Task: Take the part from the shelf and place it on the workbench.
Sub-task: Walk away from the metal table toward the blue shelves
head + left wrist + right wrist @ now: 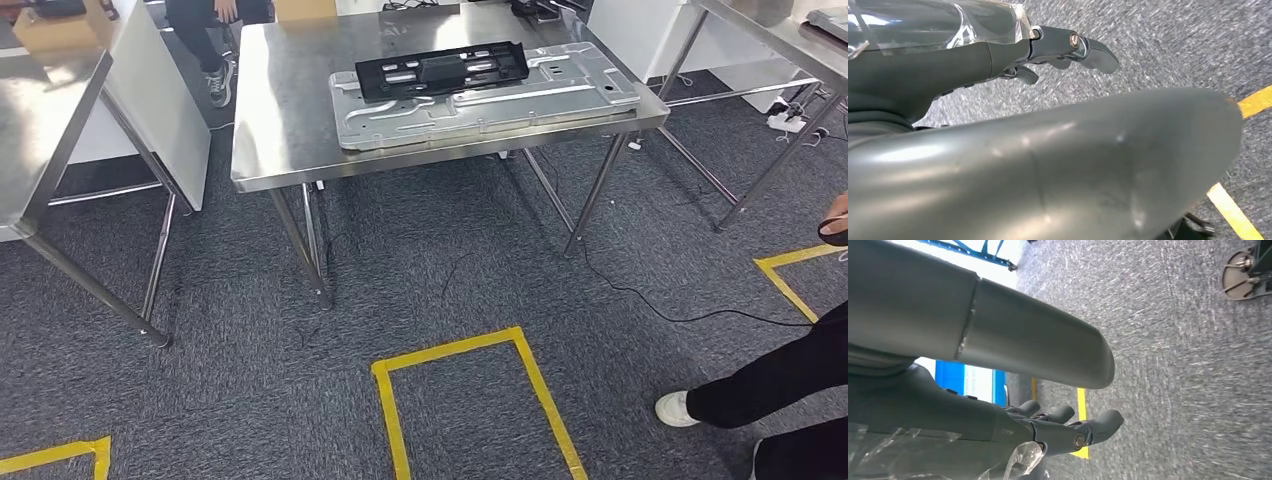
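Observation:
A black plastic part (442, 68) lies on a silver stamped metal panel (485, 100) on the steel workbench (290, 120) straight ahead. My left hand (1063, 50) hangs over the grey carpet, fingers apart and holding nothing. My right hand (1068, 425) hangs over the carpet too, its fingers loosely spread and empty. Both hands are far from the bench.
Yellow tape marks a rectangle (470, 400) on the carpet in front of me. A person's leg and white shoe (690, 405) stand at the right. Another steel table (40, 130) is at the left, one more (790, 40) at the far right. A black cable (640, 295) runs across the floor.

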